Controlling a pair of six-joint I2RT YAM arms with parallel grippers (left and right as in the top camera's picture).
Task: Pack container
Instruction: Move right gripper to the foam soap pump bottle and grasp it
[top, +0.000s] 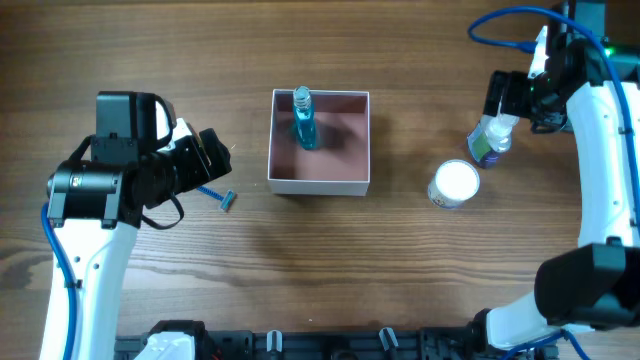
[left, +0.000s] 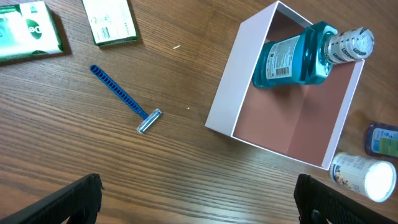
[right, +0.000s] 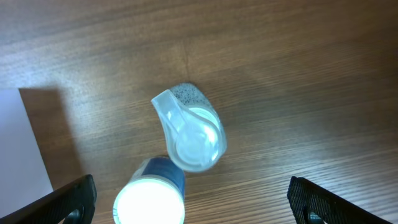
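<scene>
Your right claw (top: 503, 108), wide and empty, hangs above the clear-capped bottle (top: 490, 140), with the container (top: 320, 185) at nine o'clock seen from overhead.

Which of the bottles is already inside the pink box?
The teal mouthwash bottle: it alone is inside the container. The flip-cap bottle and the white-lidded jar both stand outside it, off to the right.

container (top: 319, 185): white walls, pink inside | mouthwash bottle (top: 304, 122): teal | razor (left: 124, 98): blue | table (top: 320, 270): brown woodgrain
</scene>
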